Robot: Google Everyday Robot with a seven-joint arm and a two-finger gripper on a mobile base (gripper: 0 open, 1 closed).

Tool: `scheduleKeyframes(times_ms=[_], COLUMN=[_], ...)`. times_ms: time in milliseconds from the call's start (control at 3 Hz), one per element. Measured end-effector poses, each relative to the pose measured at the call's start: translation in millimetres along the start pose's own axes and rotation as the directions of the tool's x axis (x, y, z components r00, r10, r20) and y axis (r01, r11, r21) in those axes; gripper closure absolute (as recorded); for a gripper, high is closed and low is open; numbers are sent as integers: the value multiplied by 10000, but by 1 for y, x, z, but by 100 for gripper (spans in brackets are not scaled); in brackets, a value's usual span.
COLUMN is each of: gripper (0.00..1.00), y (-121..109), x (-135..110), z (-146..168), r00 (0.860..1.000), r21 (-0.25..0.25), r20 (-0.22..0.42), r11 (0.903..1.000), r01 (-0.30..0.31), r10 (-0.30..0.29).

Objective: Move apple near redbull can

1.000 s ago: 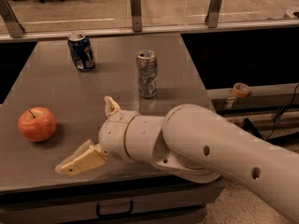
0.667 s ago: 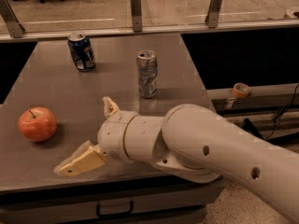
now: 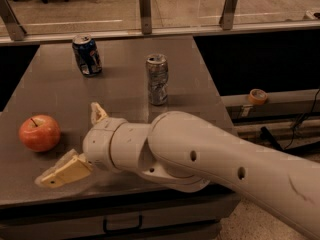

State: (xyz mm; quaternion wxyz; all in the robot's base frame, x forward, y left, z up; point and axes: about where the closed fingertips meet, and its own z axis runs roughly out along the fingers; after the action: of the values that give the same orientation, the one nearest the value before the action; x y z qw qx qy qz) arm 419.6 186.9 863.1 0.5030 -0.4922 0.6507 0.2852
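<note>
Gripper (image 3: pixel 69 144) at lower left of frame, fingers spread apart, empty, just right of apple (image 3: pixel 40 133) on grey table (image 3: pixel 125 54). Redbull can (image 3: pixel 157 79) upright at upper centre, well apart from apple.

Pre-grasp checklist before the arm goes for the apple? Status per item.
1. Fingers of gripper spread: ok, wide open.
2. Nothing touching apple: ok, it rests alone on the table.
3. Fingers around apple: not ok, gripper sits to its right.
4. Upright redbull can: ok.
5. Room beside redbull can: ok, bare table on its left.
6. Path free of blue can: ok, it stands at the back.
</note>
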Motion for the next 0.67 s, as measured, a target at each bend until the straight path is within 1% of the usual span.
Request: scheduleKeyframes(times_ms=[333,667], gripper=[0,0], y=[10,16], x=[-5,-9], z=[28,55], r00=[9995,9980], r21=[-562,-1013], r20=[300,600], r11=[9984,9948], r01=[-81,-131], r10=[98,192])
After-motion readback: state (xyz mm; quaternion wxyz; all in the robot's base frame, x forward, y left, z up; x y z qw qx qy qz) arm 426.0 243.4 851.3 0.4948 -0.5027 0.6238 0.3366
